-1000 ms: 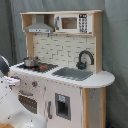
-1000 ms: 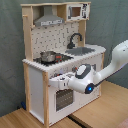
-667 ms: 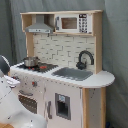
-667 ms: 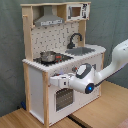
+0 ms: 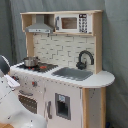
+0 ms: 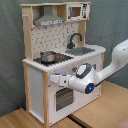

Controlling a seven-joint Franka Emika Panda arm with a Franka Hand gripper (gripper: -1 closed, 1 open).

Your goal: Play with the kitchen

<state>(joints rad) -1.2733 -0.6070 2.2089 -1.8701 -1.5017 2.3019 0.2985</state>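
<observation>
Kitchen [image 5: 65,75] is the name for the large white and light-wood toy set that stands upright against a dark grey-green curtain [image 6: 10,50] in both exterior views, resting on a wooden tabletop [image 6: 110,107] in the second exterior view. On its stovetop [image 5: 42,67], marked with red rings, sits a small metal pot [image 6: 48,56], to the first exterior view's left of the grey sink [image 5: 74,73]. A black faucet [image 5: 84,59] arches behind the sink. Above the stovetop hangs a grey range hood [image 5: 40,25], and beside it a shelf holds a microwave [image 5: 72,22]. A tiled white backsplash [image 5: 60,49] fills the wall between the counter and that shelf. The lower front carries the oven door [image 6: 63,97] and a row of knobs [image 5: 34,84].

The white robot arm [image 6: 112,62] reaches in from the second exterior view's right, and its hand [image 6: 56,79] sits right against the cabinet front, just above the oven door at knob level. The hand is closed, and whether it grips anything cannot be told.
</observation>
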